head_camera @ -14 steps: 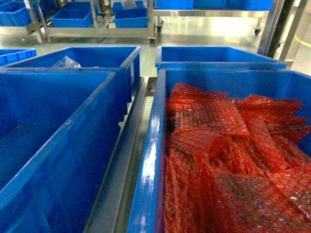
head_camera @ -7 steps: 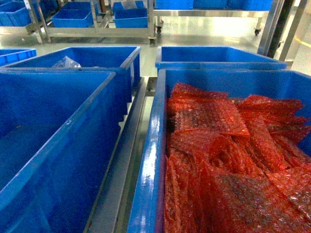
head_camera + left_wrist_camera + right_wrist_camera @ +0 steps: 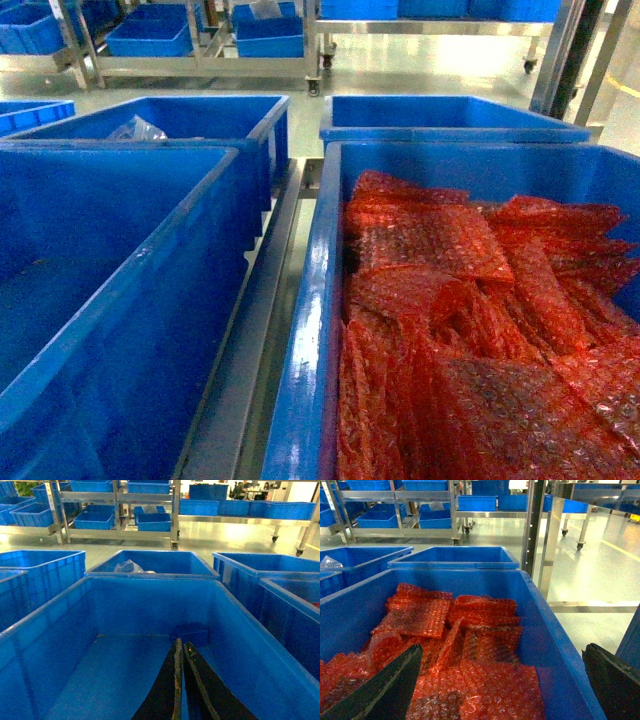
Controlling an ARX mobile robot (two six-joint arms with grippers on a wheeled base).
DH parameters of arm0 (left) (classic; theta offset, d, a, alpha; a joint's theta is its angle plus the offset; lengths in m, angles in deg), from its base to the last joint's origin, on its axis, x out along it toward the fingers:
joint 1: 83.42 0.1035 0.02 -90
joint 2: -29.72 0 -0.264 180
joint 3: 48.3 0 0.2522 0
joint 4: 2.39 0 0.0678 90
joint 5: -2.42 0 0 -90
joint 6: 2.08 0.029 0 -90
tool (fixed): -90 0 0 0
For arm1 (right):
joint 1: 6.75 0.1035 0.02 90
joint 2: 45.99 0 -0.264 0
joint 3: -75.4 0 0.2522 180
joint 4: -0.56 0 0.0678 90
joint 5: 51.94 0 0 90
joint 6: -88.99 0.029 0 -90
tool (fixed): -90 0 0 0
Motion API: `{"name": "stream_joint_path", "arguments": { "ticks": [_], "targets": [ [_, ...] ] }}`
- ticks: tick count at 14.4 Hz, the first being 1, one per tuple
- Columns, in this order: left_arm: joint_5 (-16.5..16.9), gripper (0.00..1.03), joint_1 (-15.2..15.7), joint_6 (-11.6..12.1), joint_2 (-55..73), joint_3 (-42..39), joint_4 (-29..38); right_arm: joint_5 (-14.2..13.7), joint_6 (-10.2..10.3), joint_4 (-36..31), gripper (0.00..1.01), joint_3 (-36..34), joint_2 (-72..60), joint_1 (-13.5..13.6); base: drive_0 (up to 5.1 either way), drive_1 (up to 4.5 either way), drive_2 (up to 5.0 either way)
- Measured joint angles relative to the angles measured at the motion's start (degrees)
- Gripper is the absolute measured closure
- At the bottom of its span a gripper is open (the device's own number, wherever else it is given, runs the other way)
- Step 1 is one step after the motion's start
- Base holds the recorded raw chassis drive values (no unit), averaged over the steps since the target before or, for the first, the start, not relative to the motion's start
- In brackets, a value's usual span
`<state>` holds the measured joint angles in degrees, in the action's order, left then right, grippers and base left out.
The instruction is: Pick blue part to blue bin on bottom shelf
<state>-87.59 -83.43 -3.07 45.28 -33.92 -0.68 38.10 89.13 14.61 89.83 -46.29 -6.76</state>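
A small blue part (image 3: 190,633) lies on the floor of a large blue bin (image 3: 45,645), against its far wall. My left gripper (image 3: 180,644) hangs inside that bin, just short of the part, its black fingers (image 3: 167,690) pressed shut with nothing between them. The same bin (image 3: 120,290) fills the left of the head view, where its wall hides the part. A steel strip of the bottom shelf (image 3: 255,330) runs between this bin and the one to its right. My right gripper (image 3: 503,650) is wide open above that right bin (image 3: 555,645). No gripper shows in the head view.
The right bin (image 3: 310,330) is heaped with red bubble wrap (image 3: 450,300). Two more blue bins (image 3: 200,120) (image 3: 450,112) stand behind; the left one holds a clear plastic bag (image 3: 135,128). Steel racks with blue bins (image 3: 150,35) line the back. A steel post (image 3: 547,545) stands right.
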Motion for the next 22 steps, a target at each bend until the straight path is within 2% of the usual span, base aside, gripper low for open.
{"name": "stream_joint_path", "arguments": {
  "ticks": [5, 6, 7, 11, 12, 14, 15, 16, 17, 18, 19, 22],
  "targets": [
    [-0.02, 1.01, 0.0, 0.0, -5.7, 0.0, -5.49, 0.0, 0.02, 0.0, 0.03, 0.0, 0.0, 0.0, 0.0, 0.0, 0.0],
    [-0.02, 1.01, 0.0, 0.0, -10.34, 0.04, -12.74, 0.0, 0.0, 0.02, 0.03, 0.0, 0.0, 0.0, 0.0, 0.0, 0.0],
    [-0.09, 1.01, 0.0, 0.0, -14.99, 0.04, -15.8, 0.0, 0.0, -0.02, 0.03, 0.0, 0.0, 0.0, 0.0, 0.0, 0.0],
    [0.0, 0.99, 0.0, 0.11, -14.93, 0.04, -15.76, -0.04, 0.0, -0.04, 0.03, 0.0, 0.0, 0.0, 0.0, 0.0, 0.0],
    [0.0, 0.85, 0.0, 0.13, -14.93, 0.04, -15.74, -0.02, 0.0, 0.0, 0.03, 0.0, 0.0, 0.0, 0.0, 0.0, 0.0],
    [0.0, 0.74, 0.0, 0.13, -14.93, 0.04, -15.74, -0.04, 0.0, 0.0, 0.03, 0.0, 0.0, 0.0, 0.0, 0.0, 0.0],
    [-0.02, 0.65, 0.0, 0.13, -14.93, 0.04, -15.74, -0.02, 0.02, 0.0, 0.03, 0.0, 0.0, 0.0, 0.0, 0.0, 0.0],
    [-0.02, 0.51, 0.0, 0.13, -14.93, 0.04, -15.74, -0.02, 0.0, 0.0, 0.03, 0.0, 0.0, 0.0, 0.0, 0.0, 0.0],
    [0.0, 0.2, 0.0, 0.13, -14.93, 0.04, -15.74, -0.02, 0.02, 0.0, 0.03, 0.0, 0.0, 0.0, 0.0, 0.0, 0.0],
    [-0.02, 0.07, 0.0, 0.13, -14.93, 0.04, -15.74, -0.04, 0.02, 0.0, 0.03, 0.0, 0.0, 0.0, 0.0, 0.0, 0.0],
    [0.0, 0.04, 0.0, 0.2, -14.93, 0.04, -15.74, -0.02, 0.02, -0.02, 0.03, 0.0, 0.0, 0.0, 0.0, 0.0, 0.0],
    [-0.02, 0.05, 0.0, 0.2, -14.93, 0.04, -15.74, -0.04, 0.02, 0.0, 0.03, 0.0, 0.0, 0.0, 0.0, 0.0, 0.0]
  ]
}}
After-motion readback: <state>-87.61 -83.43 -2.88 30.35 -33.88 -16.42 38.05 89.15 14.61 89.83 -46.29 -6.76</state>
